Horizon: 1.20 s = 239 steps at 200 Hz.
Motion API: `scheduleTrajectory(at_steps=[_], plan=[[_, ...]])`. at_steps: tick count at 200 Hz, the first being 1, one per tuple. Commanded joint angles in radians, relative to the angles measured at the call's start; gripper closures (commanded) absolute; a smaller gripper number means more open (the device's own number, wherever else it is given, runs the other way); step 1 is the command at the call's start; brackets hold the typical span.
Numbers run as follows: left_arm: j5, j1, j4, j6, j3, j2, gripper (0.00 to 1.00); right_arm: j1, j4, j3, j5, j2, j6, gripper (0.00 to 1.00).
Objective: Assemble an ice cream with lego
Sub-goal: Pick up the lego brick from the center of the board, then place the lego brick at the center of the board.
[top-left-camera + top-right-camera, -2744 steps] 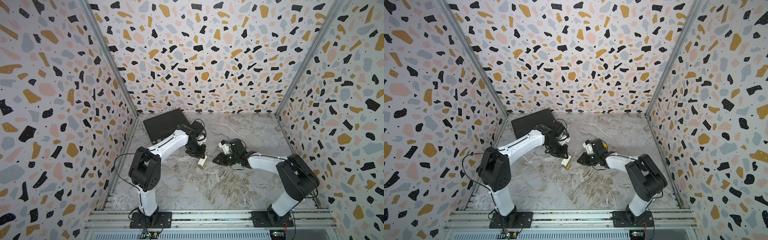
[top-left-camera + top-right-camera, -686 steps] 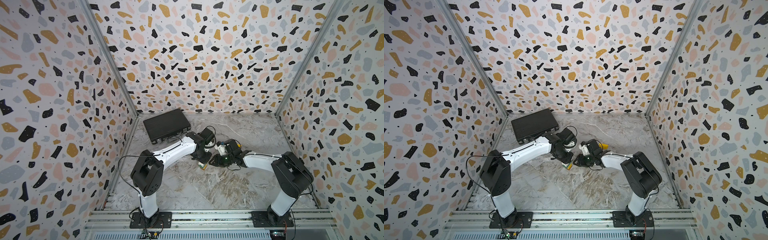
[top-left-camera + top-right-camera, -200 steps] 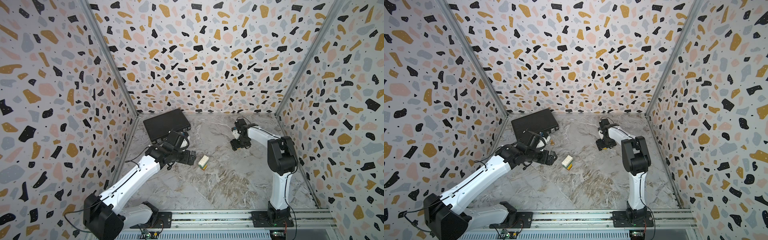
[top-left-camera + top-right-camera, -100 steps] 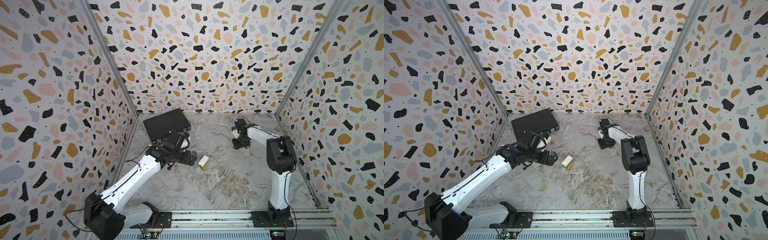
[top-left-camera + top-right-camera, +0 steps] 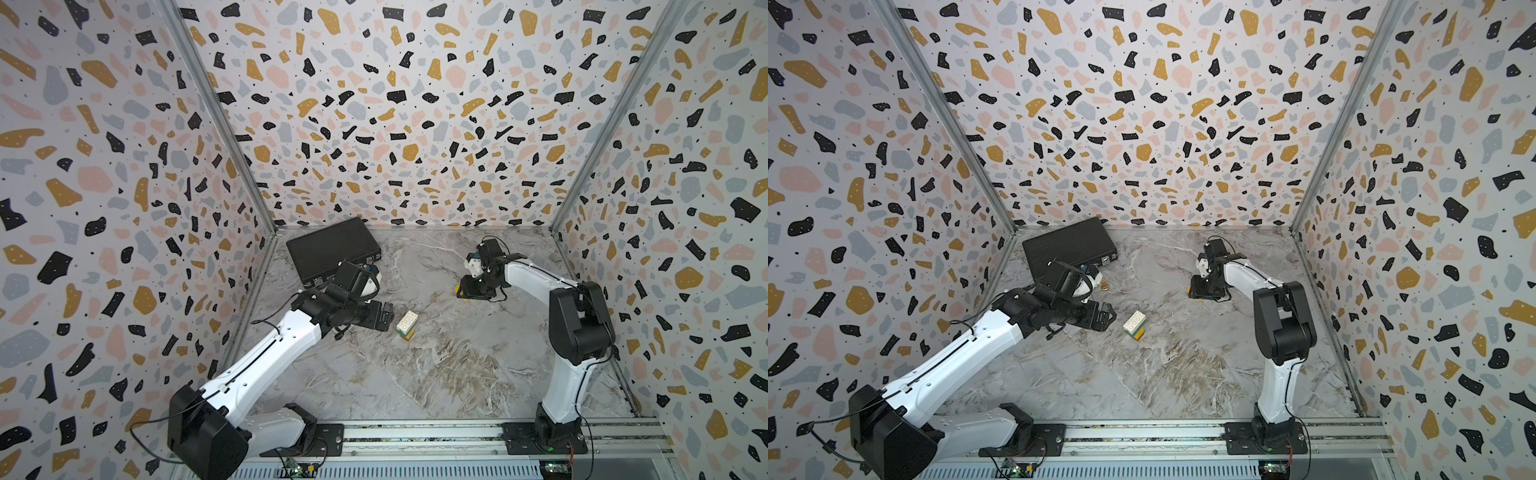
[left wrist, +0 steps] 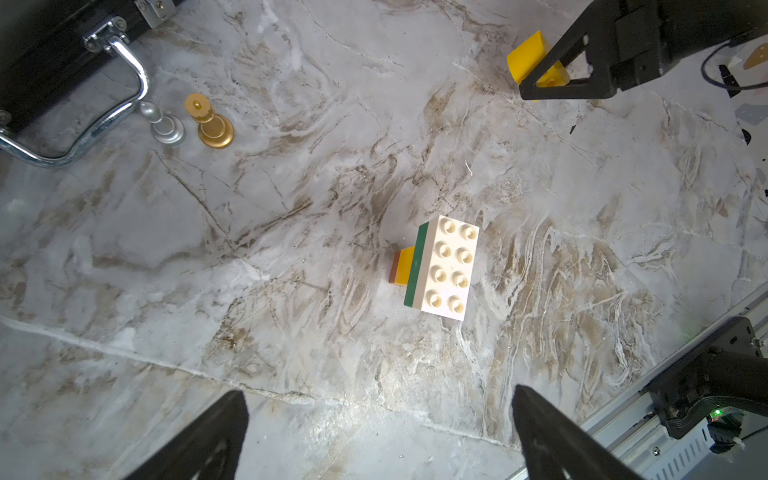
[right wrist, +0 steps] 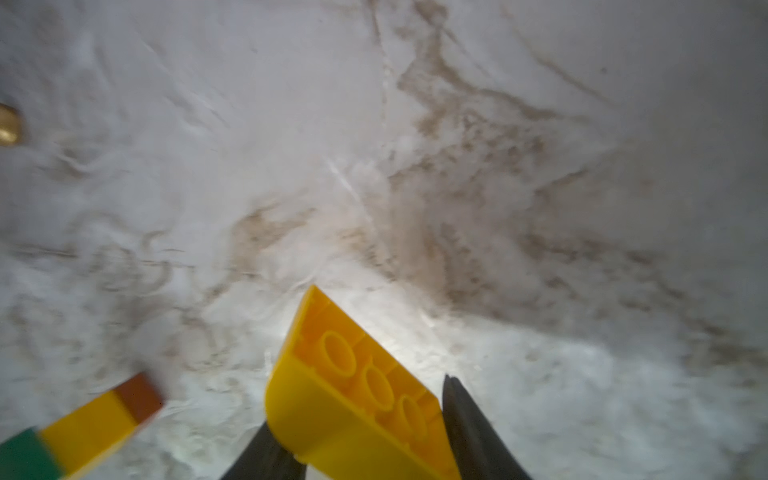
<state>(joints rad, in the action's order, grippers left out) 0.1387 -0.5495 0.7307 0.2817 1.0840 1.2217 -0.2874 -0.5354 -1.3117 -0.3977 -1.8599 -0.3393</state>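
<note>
Colours and patterns, as recorded.
Brick stack (image 6: 440,266) is striped white, green, yellow, orange-brown; half-round brick (image 7: 353,395) is noted plain yellow. Floor (image 5: 457,365) is marbled grey-white, veined brown. Walls (image 5: 395,124) are flecked ochre, pink, grey, black on white. Case (image 5: 332,249) black; gold figurine (image 6: 210,122), silver figurine (image 6: 164,124).

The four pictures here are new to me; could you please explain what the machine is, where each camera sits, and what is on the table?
This is a robot with two arms working over a marble table. Both top views look down from one overhead camera head. Each of the other two pictures comes from a camera on an arm's wrist. On the table sit a stack of joined toy bricks in white, green, yellow and brown, a black case, and a gold figurine beside a silver figurine. The left arm hangs near the stack, its jaws wide open and empty. The right arm has its jaws closed on a yellow half-round brick.
</note>
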Motion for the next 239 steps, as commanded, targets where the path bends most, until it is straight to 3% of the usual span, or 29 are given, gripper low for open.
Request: scheduleTrajectory(at_steps=[1, 29, 65, 102, 144, 157, 239], plan=[[0.009, 0.006, -0.018, 0.007, -0.002, -0.003, 0.00, 0.004, 0.164, 0.114, -0.284, 0.085, -0.274, 0.95], [0.010, 0.006, -0.016, 0.005, -0.001, -0.004, 0.01, 0.004, 0.583, 0.361, -0.485, 0.122, -0.620, 0.96], [0.009, 0.006, -0.018, 0.007, -0.002, -0.004, 0.01, -0.015, 0.891, 0.575, -0.490, 0.153, -0.856, 0.96], [0.009, 0.006, -0.014, 0.007, -0.001, 0.001, 0.00, -0.066, 0.899, 0.614, -0.443, 0.157, -0.881, 0.86], [0.004, 0.006, -0.011, 0.005, -0.002, -0.001, 0.01, -0.093, 0.877, 0.636, -0.385, 0.146, -0.874, 0.53], [0.006, 0.006, -0.012, 0.004, -0.001, -0.001, 0.00, -0.093, 0.833, 0.637, -0.353, 0.165, -0.848, 0.47], [0.010, 0.006, -0.010, 0.005, -0.001, -0.004, 0.00, -0.092, 0.799, 0.635, -0.314, 0.194, -0.847, 0.40]])
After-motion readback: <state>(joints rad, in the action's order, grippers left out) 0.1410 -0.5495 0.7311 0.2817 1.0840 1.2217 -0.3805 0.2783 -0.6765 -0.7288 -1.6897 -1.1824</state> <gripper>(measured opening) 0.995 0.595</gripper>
